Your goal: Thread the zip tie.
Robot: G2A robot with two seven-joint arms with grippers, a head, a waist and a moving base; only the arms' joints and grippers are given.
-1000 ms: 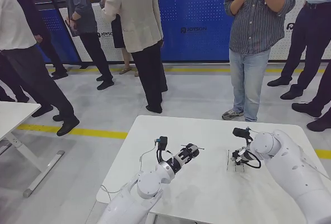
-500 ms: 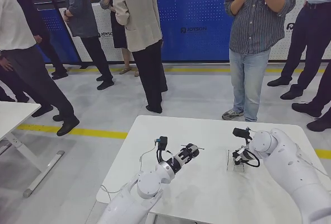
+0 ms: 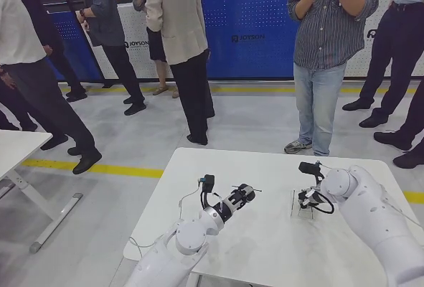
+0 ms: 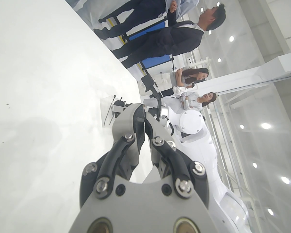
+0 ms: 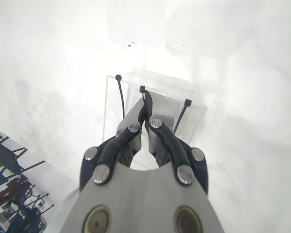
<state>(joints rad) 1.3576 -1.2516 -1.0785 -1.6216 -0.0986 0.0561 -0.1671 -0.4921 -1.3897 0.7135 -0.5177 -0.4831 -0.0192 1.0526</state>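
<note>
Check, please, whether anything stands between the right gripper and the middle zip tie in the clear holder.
Nothing visible does: the right gripper is shut on the middle zip tie, and the two neighbouring ties stand apart from it.

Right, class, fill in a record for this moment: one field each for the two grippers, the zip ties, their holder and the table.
Right gripper: shut on the middle zip tie, just below its head
Left gripper: shut, over the table, apart from the holder
Outer zip ties: one on each side, black, heads up
Holder: clear stand, carries all three ties
Table: white
</note>
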